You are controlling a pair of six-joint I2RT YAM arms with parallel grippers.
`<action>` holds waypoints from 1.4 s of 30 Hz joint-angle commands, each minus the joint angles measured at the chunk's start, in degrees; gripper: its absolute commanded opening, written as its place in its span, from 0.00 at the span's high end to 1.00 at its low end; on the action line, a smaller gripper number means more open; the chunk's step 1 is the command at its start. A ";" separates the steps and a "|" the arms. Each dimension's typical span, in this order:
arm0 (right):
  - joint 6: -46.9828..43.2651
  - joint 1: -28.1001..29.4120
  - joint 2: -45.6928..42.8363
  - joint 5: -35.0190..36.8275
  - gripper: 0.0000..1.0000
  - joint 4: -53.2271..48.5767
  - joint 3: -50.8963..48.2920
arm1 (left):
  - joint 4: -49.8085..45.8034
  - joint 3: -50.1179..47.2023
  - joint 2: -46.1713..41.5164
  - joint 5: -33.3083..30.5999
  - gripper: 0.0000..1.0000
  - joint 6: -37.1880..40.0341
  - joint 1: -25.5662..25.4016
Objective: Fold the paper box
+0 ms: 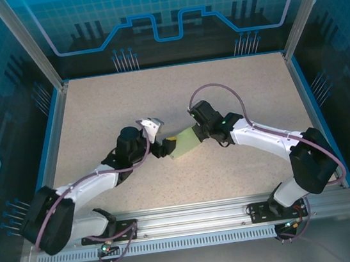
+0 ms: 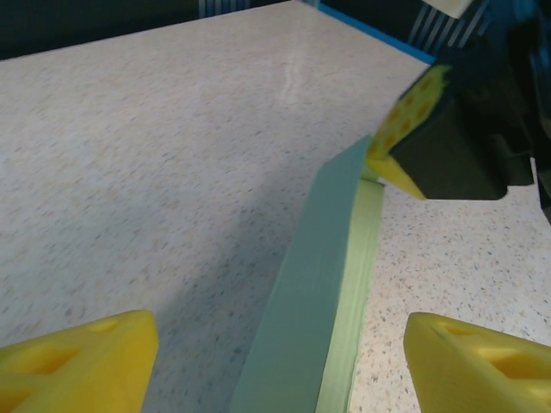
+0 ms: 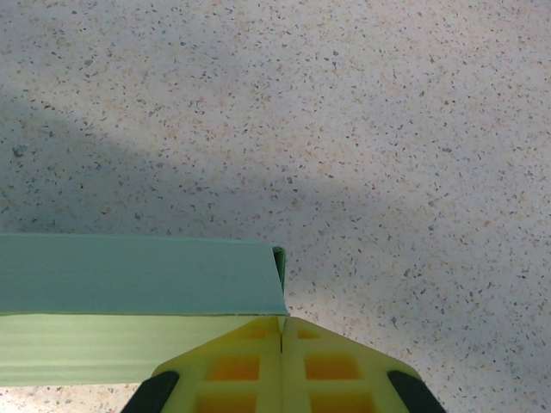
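Around the middle of the speckled beige desk (image 1: pixel 126 105), the pale mint-green paper box (image 1: pixel 186 143) of thin card showed as a flat, narrow rectangular shape, slanted between the two arms. Its right end was pinched by the black-bodied right tool (image 1: pixel 198 133), whose yellow fingers (image 3: pixel 250 370) were pressed together at the box's corner. Its left end ran between the yellow fingers (image 2: pixel 86 361) of the left tool (image 1: pixel 163 149), which stood well apart, one on each side of the card, touching neither face. Whether the box rested on the desk could not be told.
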 commanded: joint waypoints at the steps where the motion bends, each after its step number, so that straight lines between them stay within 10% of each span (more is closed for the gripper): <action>1: 1.66 0.93 -0.23 1.44 1.00 -1.58 -0.02 | -14.25 2.53 -4.04 -6.56 0.26 -5.10 -1.19; 24: 1.35 1.14 -0.04 1.47 0.99 -1.49 0.79 | -25.72 11.75 2.50 -14.93 0.84 -1.24 -7.07; 42: 7.19 2.24 -3.52 0.75 1.00 1.79 -3.45 | -29.86 16.51 4.35 -19.54 0.92 -23.91 -7.98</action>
